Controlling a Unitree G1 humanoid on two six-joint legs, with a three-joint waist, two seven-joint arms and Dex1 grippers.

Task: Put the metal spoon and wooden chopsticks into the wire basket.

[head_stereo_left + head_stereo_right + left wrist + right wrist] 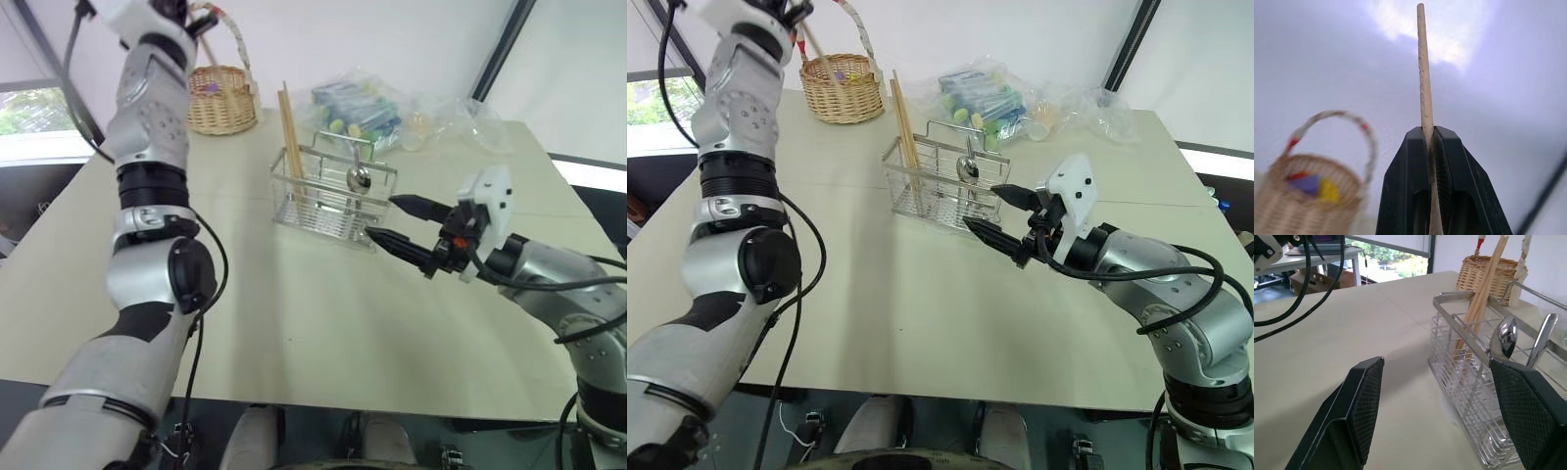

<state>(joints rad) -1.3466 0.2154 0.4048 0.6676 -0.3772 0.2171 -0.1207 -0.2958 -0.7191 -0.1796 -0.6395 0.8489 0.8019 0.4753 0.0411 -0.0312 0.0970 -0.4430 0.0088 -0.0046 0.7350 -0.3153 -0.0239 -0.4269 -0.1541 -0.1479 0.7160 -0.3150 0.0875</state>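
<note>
The wire basket stands at the middle of the table. Two wooden chopsticks lean upright in its left compartment, and the metal spoon stands bowl up in the right one. My left gripper is raised high at the far left and is shut on a single wooden chopstick, which runs straight out past the fingertips. My right gripper hovers open just in front of the wire basket's right end, with nothing between its fingers.
A round wicker basket with a tall wrapped handle sits at the back left, holding coloured bits. Clear plastic bags of packaged goods lie behind the wire basket. The beige table ends close to me.
</note>
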